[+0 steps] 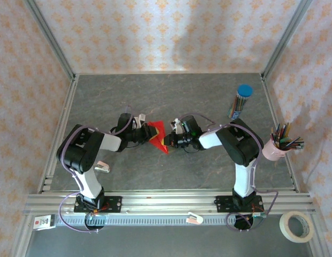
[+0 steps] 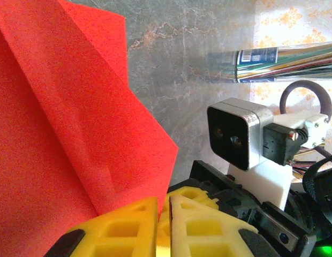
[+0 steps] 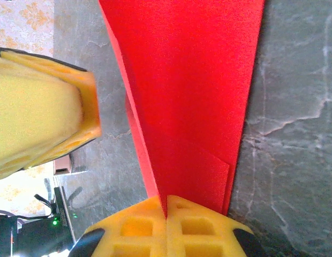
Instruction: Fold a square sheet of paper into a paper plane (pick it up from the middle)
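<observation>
Two robot arms meet tip to tip above a grey marbled table [image 1: 209, 96], with a bright red paper plane [image 1: 158, 132] between them. The right gripper [image 3: 166, 219] has its yellow foam jaws pressed flat together on the plane's narrow end. From its wrist camera the creased red paper rises straight out of the seam between the jaws. It widens away from the fingertips and spreads mostly to the right of the seam.

The left gripper [image 2: 165, 219] comes in from the opposite side, its jaws also drawn together with barely a slit showing. From its wrist the plane fills the space ahead and to the left of the fingertips. A long crease runs down to the left jaw, and the paper's lower corner reaches the top of the seam. Whether a layer is caught between those jaws cannot be told.

In the right wrist view one of the left gripper's fingers [image 3: 43, 101] stands left of the plane, with a strip of bare table showing between them. From overhead the plane's broad end points away from the arm bases and its tip toward them. The left gripper is at its left edge and the right gripper at its lower right edge.
</observation>
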You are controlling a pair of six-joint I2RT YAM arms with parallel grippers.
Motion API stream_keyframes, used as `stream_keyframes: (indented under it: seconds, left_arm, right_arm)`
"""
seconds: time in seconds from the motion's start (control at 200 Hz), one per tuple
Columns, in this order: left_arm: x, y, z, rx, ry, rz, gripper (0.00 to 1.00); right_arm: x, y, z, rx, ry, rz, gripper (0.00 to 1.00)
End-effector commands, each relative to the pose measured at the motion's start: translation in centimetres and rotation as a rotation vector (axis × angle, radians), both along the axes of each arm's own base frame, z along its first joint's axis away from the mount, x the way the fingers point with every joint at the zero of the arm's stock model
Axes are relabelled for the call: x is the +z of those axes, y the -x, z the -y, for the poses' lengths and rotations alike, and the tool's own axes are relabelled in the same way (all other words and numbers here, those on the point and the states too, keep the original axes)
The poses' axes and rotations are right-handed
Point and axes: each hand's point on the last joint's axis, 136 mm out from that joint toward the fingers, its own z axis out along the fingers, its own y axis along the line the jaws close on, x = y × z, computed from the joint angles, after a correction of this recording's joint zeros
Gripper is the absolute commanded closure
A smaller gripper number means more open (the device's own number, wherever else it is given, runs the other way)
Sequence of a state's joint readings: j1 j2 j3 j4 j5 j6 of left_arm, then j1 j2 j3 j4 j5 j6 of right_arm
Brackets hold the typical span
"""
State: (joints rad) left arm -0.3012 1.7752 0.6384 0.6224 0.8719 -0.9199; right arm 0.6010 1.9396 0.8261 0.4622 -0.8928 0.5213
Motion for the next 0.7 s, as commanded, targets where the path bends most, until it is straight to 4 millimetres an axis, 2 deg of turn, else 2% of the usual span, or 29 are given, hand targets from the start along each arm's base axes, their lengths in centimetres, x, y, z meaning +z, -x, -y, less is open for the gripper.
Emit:
stream_keyframes:
  seconds: [0.0,0.235,0.405,0.696]
  left_arm:
    - [1.4,-1.2,1.3,-0.031,0.046,0.061,0.88]
    - [1.1,-1.6,1.6,-0.036,0.054,0.058,0.88]
    - [0.0,-1.6,1.6,-0.033,0.033,0.028,0.9]
    - [-1.1,-1.9,1.5,-0.022,-0.017,-0.005,0.9]
  right_arm:
    - [-1.5,1.0,0.4,0.005,0.024,-0.056,0.96]
    - [-1.6,1.0,0.4,0.004,0.029,-0.063,0.96]
    - [-1.6,1.0,0.5,0.002,0.03,-0.064,0.95]
    - [-0.2,1.4,0.6,0.024,0.021,-0.051,0.84]
